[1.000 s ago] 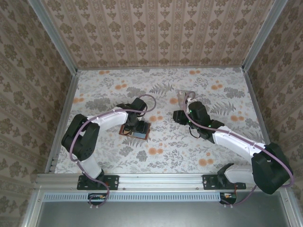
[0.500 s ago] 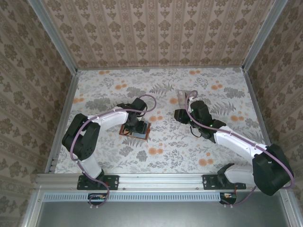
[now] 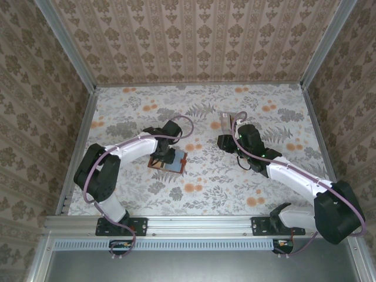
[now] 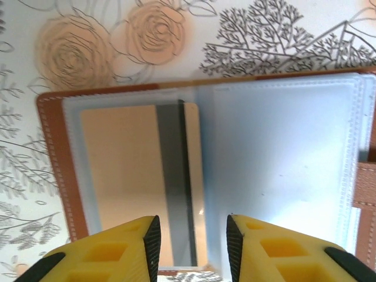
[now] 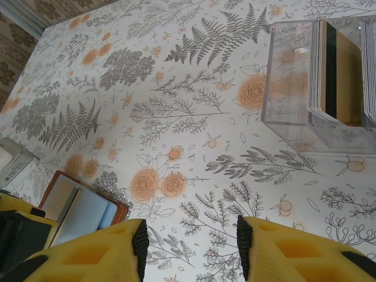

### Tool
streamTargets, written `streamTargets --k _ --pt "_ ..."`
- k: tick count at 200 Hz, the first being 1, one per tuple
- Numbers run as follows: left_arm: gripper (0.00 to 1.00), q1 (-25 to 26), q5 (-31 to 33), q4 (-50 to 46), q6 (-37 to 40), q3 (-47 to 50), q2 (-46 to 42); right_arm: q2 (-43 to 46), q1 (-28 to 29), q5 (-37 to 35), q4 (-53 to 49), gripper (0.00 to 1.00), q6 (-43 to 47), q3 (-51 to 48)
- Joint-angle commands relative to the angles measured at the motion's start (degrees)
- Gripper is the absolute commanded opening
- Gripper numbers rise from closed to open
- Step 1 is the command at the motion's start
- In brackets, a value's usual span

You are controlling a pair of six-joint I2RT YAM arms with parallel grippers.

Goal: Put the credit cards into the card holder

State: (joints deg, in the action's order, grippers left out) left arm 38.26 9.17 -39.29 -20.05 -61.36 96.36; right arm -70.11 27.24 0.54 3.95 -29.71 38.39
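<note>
The card holder (image 4: 50, 170) lies open on the floral table, brown leather rimmed, with clear sleeves. A tan credit card (image 4: 126, 176) with a dark stripe sits in its left sleeve. The right sleeve (image 4: 282, 170) looks pale blue, and the closing tab (image 4: 365, 185) sticks out at the right. My left gripper (image 4: 192, 241) hovers just over the holder's near edge, open, with nothing between its yellow fingers. In the top view it (image 3: 166, 154) covers part of the holder (image 3: 177, 163). More credit cards (image 5: 329, 70) stand in a clear box (image 5: 294, 88). My right gripper (image 5: 192, 247) is open over bare table.
The clear card box (image 3: 229, 120) stands behind my right gripper (image 3: 226, 142), towards the back of the table. The card holder (image 5: 82, 205) lies at the lower left of the right wrist view, beside part of the left arm (image 5: 14, 158). Patterned walls enclose the table.
The left jaws have narrowed over the open holder. The right gripper has drifted slightly towards the clear box.
</note>
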Motion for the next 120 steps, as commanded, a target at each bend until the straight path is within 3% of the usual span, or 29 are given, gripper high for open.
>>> streamTargets --k 1,18,36,52,120 --pt "0.35 0.1 3.7 -2.6 1.9 -1.3 -1.1 0.1 -0.4 2.6 0.2 0.47 0.1 0.1" --pt "0.35 -0.7 0.8 -1.8 1.4 -1.0 -1.5 -2.3 -0.3 6.9 0.9 0.47 -2.5 1.1" --pt "0.51 -0.9 -7.9 2.0 1.3 0.3 -3.7 -4.4 -0.2 9.5 2.4 0.46 -4.6 1.3" --pt "0.58 -0.3 -12.7 5.0 0.7 1.2 -5.2 -5.0 -0.2 9.1 3.1 0.46 -4.9 1.1" --pt "0.60 1.9 -5.6 1.5 1.5 -0.4 -0.1 -6.1 -0.3 8.5 2.2 0.47 -3.9 2.4"
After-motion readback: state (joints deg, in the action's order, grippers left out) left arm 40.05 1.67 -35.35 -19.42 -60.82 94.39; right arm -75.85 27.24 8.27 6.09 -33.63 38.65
